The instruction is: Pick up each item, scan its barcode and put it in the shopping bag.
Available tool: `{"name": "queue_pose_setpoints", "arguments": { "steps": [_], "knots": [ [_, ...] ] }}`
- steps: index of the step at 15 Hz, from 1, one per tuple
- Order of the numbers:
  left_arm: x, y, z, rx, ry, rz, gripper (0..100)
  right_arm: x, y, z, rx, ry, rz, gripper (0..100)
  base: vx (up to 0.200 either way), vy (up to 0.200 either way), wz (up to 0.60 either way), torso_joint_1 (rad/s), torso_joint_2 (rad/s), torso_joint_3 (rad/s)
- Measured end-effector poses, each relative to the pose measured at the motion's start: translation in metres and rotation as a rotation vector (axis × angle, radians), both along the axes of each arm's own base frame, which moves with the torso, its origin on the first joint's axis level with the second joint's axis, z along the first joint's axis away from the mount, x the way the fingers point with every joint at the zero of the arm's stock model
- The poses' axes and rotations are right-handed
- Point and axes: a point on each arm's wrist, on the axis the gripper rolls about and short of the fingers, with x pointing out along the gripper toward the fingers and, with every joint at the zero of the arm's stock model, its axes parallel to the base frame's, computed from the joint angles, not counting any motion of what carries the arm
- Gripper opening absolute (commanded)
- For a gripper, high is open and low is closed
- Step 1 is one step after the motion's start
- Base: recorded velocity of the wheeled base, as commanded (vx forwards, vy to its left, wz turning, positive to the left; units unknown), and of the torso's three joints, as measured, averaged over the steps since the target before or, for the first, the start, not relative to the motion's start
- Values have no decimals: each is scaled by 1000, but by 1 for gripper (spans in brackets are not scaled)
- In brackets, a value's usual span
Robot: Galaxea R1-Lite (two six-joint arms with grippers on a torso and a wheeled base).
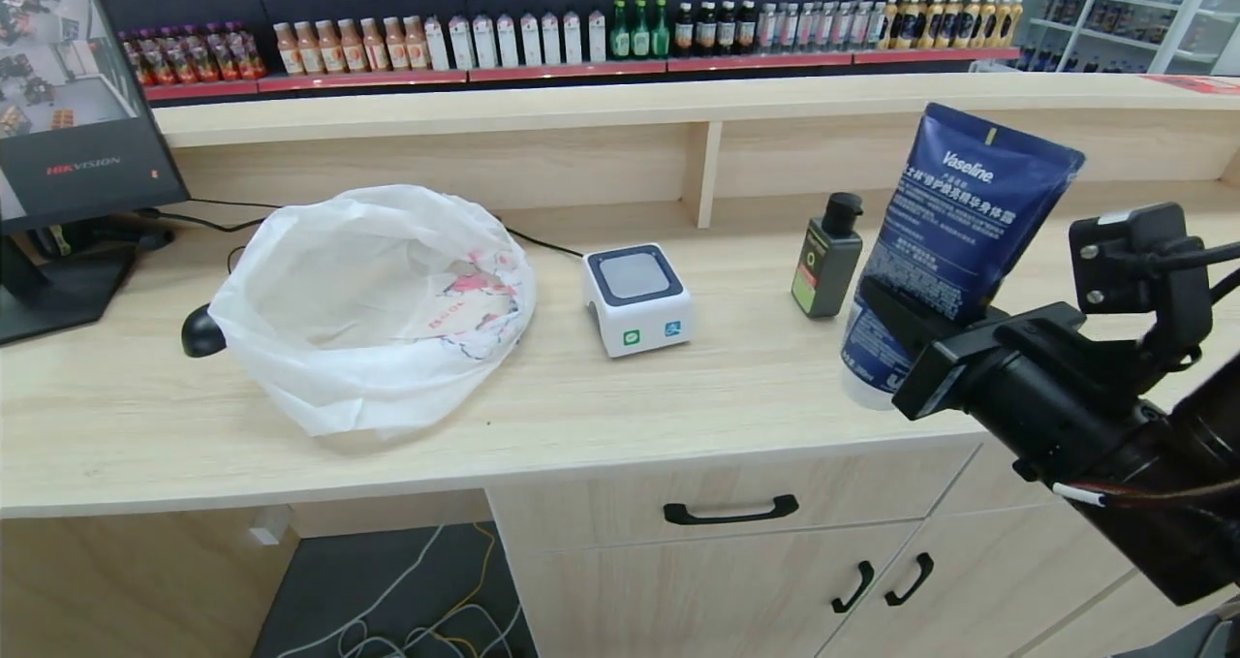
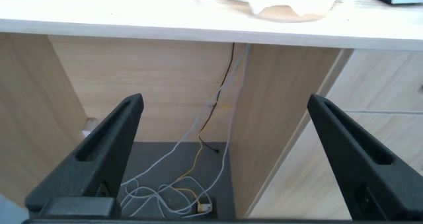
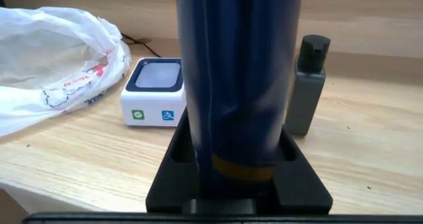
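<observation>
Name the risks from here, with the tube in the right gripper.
1. The bottle stands just beside the tube, on the way to the scanner; a sideways swing could knock it over.
2. The right gripper holds the tall tube low, so it may tilt or slip.
3. The bag lies slumped; the tube could snag its rim.

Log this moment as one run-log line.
right gripper: shut on blue tube | left gripper: open, below counter level | dark bottle: upright on counter | scanner: between dark bottle and shopping bag
</observation>
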Motion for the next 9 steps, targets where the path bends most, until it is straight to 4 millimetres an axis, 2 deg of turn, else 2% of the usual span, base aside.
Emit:
{"name": "queue_pose_setpoints", "arguments": {
  "steps": [6,9],
  "knots": [
    [0,0,0,3,0,0,100,1,-2,6,10,-16,-13,0,0,200,0,4,3,1],
    [0,0,0,6,1,0,100,3,-3,12,32,-32,-53,0,0,0,0,0,0,0]
  ]
}}
